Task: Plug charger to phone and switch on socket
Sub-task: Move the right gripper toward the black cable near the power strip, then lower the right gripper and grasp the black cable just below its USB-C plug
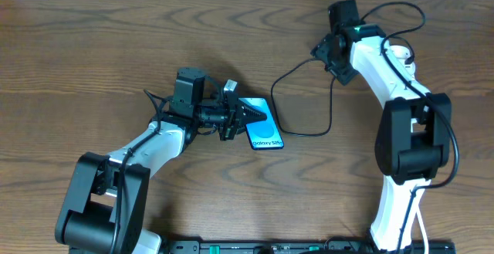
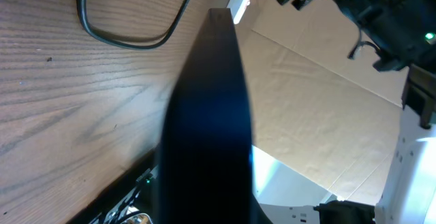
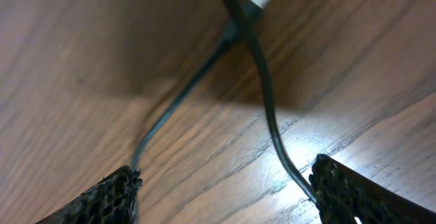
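left gripper (image 1: 245, 113), fingers closed, holds the phone (image 1: 262, 127) above the table; right gripper (image 3: 225, 183), fingers wide apart and empty, straddles the charger (image 3: 266, 94) for pickup.

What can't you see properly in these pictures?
- The socket: it shows in no view.
- Part of the phone: overhead, the left gripper covers it.
- Left wrist: a dark blur up close hides the fingers.
- Right wrist: the charger runs off the top edge.
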Tool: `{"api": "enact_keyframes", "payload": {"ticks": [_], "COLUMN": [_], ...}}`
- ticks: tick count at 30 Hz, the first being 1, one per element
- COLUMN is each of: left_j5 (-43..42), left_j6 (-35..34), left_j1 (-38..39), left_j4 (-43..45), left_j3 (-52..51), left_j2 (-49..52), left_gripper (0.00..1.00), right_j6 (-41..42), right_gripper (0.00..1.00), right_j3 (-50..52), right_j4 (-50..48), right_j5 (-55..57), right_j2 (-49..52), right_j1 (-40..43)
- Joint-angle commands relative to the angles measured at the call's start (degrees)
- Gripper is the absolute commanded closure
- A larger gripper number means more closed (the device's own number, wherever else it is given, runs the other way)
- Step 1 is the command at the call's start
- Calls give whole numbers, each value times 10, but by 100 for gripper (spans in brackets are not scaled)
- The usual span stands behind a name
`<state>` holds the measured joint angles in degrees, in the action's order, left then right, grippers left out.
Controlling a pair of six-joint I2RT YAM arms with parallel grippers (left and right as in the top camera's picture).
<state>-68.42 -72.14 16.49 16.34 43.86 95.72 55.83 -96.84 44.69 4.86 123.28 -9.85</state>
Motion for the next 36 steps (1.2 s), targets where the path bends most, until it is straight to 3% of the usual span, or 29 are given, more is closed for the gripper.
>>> {"api": "enact_keyframes", "payload": {"ticks": [1, 4, 16, 29, 30, 31, 33, 36], "left_j5": [-10, -10, 36, 50, 52, 60, 66, 66], "left_j6": [5, 5, 5, 5, 5, 5, 3, 3], "left_j1": [-2, -2, -2, -2, -2, -2, -2, -2], "left_j4": [3, 3, 2, 2, 2, 2, 2, 2], "left_j3": [13, 13, 13, 13, 13, 13, 13, 13], "left_j2": [-3, -3, -3, -3, -3, -3, -3, -3], "left_gripper": [92, 93, 93, 93, 92, 92, 92, 93], "right_j6": [40, 39, 50, 65, 65, 64, 47, -10], "right_gripper": [19, 13, 13, 13, 24, 41, 61, 75], "right_j3": [-13, -13, -12, -12, -12, -12, -12, -12], "right_j4": [-6, -39, -111, -182, -186, -185, -174, -162], "right_j5": [-20, -20, -44, -55, -59, -71, -92, -97], "right_j2": [24, 34, 39, 135, 138, 141, 143, 143], "right_j1": [4, 4, -3, -15, -15, -15, -15, -15]}}
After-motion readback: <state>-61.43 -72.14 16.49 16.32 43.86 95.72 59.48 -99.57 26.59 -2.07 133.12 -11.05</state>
